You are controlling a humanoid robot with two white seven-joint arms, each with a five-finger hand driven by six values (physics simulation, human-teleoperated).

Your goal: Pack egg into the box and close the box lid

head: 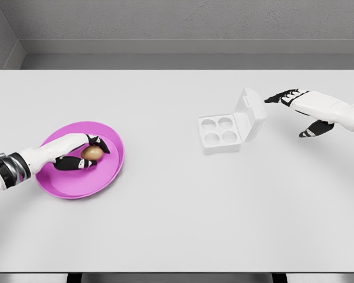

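Grey walls frame a wide white table [177,200] where a humanoid robot works at packing a single egg. At the table's left side, the left robot hand [76,154] reaches into a shallow round magenta plate [76,187], its dark-tipped fingers [99,143] curling around a small brown egg [92,153] that sits on the plate; the hand appears to be closing on the egg, with fingers above and below it, though how firm the hold is cannot be told. Well apart, right of centre, a white four-cup plastic egg box [220,135] stands with its hinged lid [251,115] tilted up and open, all four cups empty. The right robot hand [295,106] hovers just beside the raised lid, fingers spread and holding nothing. Doing this step well likely means a gentle, even wrap around the egg's middle before lifting straight up, so it neither rolls across the plate nor slips free on the way over to the box. The lid waits for the other hand once the egg is seated.
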